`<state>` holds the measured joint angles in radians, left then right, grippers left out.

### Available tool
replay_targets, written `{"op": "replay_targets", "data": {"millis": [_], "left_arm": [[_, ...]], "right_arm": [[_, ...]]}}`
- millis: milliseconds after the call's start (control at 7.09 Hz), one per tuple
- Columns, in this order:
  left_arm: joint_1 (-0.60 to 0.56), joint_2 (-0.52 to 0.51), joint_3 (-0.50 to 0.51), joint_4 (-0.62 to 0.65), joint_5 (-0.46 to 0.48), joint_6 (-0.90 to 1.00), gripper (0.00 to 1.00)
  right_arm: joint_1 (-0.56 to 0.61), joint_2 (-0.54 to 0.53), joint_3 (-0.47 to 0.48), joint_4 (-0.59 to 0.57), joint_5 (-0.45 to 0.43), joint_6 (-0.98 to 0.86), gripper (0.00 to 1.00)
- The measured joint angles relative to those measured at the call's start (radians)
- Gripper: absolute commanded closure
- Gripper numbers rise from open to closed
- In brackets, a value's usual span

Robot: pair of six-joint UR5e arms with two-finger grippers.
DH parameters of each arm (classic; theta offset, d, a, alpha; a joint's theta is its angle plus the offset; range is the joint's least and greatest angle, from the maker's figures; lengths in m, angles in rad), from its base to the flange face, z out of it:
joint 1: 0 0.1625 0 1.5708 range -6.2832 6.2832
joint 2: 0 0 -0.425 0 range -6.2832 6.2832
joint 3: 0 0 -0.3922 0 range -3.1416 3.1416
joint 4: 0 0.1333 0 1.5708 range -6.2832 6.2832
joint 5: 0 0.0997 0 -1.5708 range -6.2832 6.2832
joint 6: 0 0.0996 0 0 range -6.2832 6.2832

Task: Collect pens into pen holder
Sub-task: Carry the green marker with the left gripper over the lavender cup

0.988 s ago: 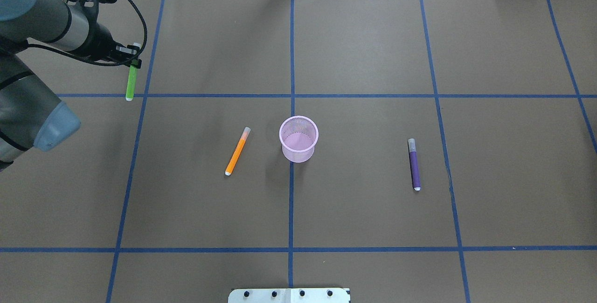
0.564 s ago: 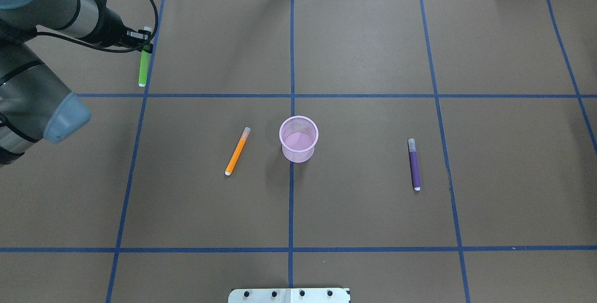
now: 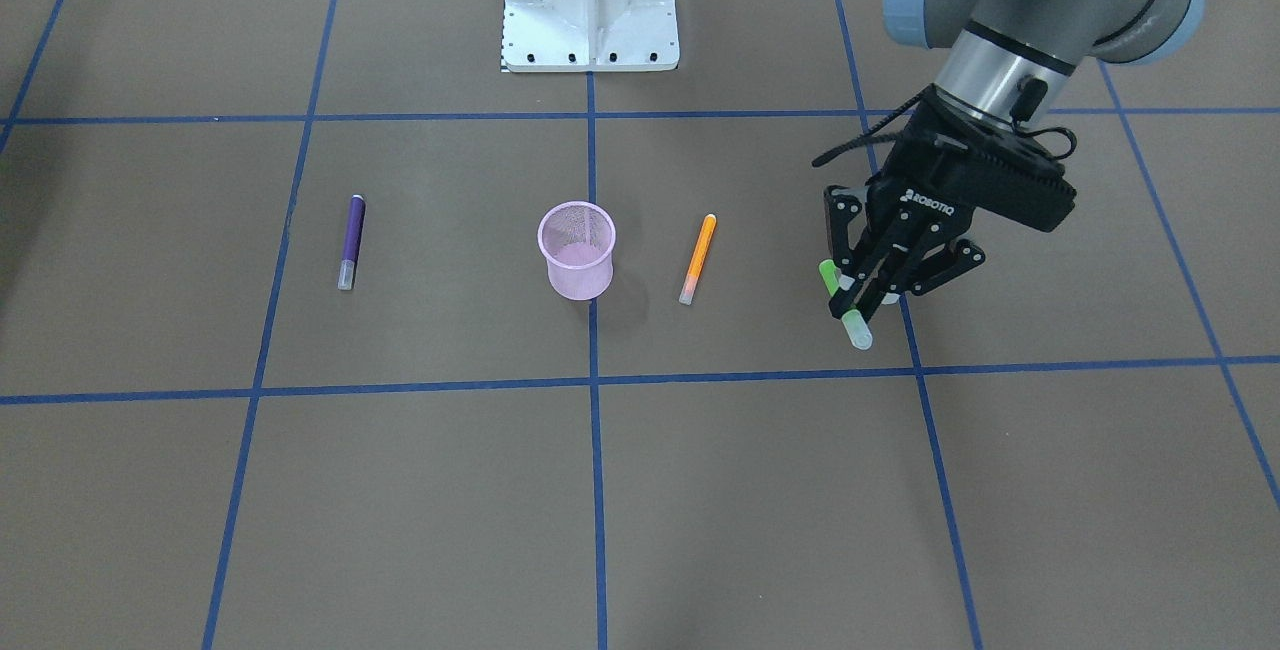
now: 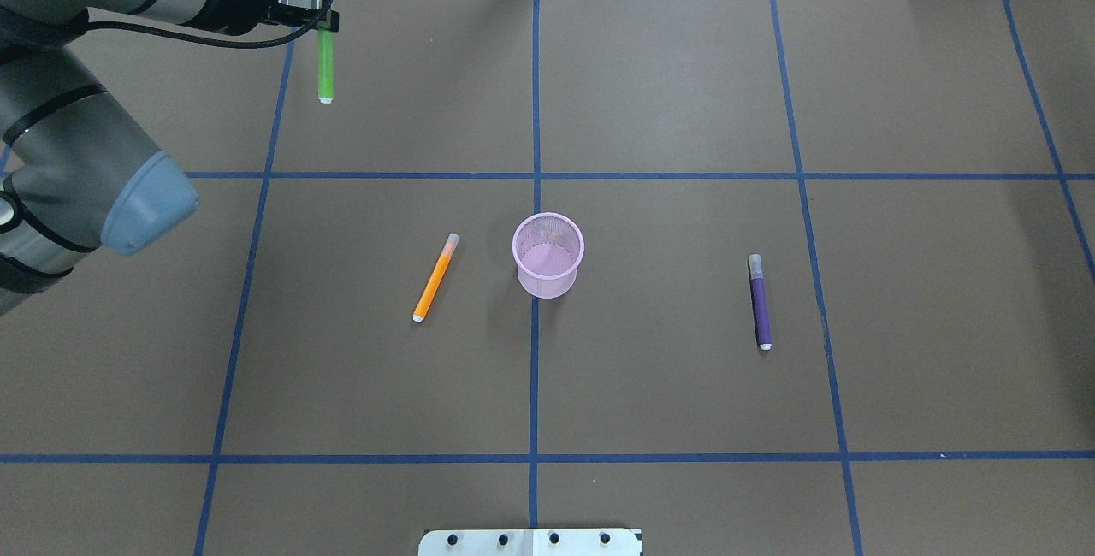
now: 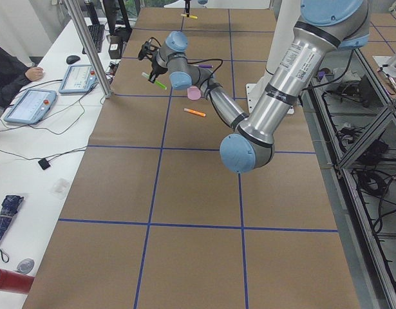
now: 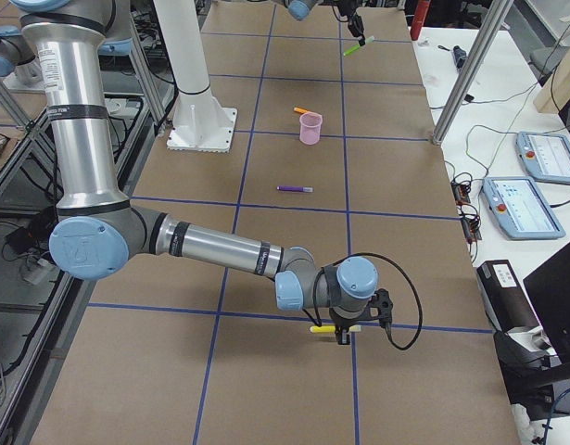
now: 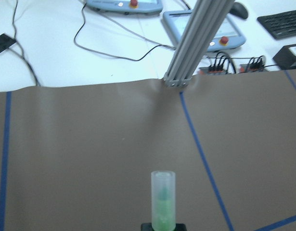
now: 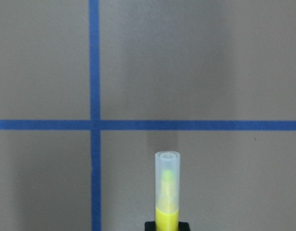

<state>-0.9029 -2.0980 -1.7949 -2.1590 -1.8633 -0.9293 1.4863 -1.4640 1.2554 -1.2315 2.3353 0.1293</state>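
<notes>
Arm stretched to overhead view's upper left, left hand (image 4: 314,12) pinches tilted green pen (image 4: 325,68) above surface (image 4: 684,111); right hand (image 6: 338,331) grips yellow pen (image 8: 167,209).

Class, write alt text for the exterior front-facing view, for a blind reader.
The left gripper holds a slim green pen above the brown table at picture right; leftward sit an orange pen, a pink wire-mesh cup and a purple pen.
</notes>
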Motion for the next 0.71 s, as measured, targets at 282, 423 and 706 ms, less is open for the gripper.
{"op": "replay_targets", "data": {"millis": [282,423,706], "left_arm": [[0.185,0.034,-0.003,-0.197,0.284,-0.032,1.00],[0.306,0.048,0.005,-0.266,0.448,-0.038,1.00],[0.472,0.042,0.026,-0.326,0.650,-0.041,1.00]], "right_arm": [[0.017,0.014,0.028,-0.002,0.057,0.010,1.00],[0.026,0.022,0.034,-0.002,0.088,0.015,1.00],[0.034,0.030,0.047,-0.002,0.121,0.027,1.00]]}}
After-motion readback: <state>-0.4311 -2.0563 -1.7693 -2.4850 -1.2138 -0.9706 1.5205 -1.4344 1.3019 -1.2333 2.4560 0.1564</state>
